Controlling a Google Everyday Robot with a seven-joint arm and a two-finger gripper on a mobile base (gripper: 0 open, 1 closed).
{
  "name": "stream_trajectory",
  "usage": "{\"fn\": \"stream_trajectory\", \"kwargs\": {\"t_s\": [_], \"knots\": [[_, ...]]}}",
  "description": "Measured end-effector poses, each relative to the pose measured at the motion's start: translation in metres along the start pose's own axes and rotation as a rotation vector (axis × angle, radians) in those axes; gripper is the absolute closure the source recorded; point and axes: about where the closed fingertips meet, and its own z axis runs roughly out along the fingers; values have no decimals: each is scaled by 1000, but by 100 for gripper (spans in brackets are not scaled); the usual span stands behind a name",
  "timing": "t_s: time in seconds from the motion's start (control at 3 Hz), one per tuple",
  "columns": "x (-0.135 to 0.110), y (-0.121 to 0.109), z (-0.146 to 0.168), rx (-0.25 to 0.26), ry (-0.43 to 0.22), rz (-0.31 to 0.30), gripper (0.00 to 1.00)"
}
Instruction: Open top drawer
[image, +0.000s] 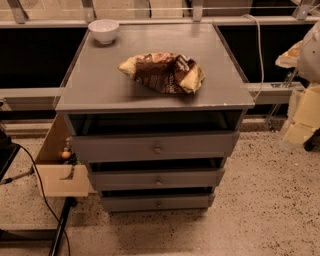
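Note:
The top drawer (155, 146) is the widest of three matte grey drawer fronts on the grey cabinet (100, 85). It has a small round metal knob (157, 149) at its centre. A dark gap shows between the cabinet top and this drawer's front. Two narrower drawers (156, 179) sit below it. My gripper (302, 120) is a pale cream shape at the right edge of the camera view. It is higher than the cabinet top, well to the right of the drawer and apart from it.
A white bowl (103, 30) and a crumpled brown and yellow snack bag (162, 72) lie on the cabinet top. A wooden box (57, 172) stands at the cabinet's left. Black cables (45, 200) cross the speckled floor at left. A white cable (259, 47) hangs behind.

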Motion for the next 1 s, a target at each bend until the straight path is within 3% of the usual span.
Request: {"fn": "stream_trajectory", "kwargs": {"t_s": [0.67,1.0], "knots": [[-1,2,22,21,-21,12,0],[-4,-1,49,21,-20,17,0]]}}
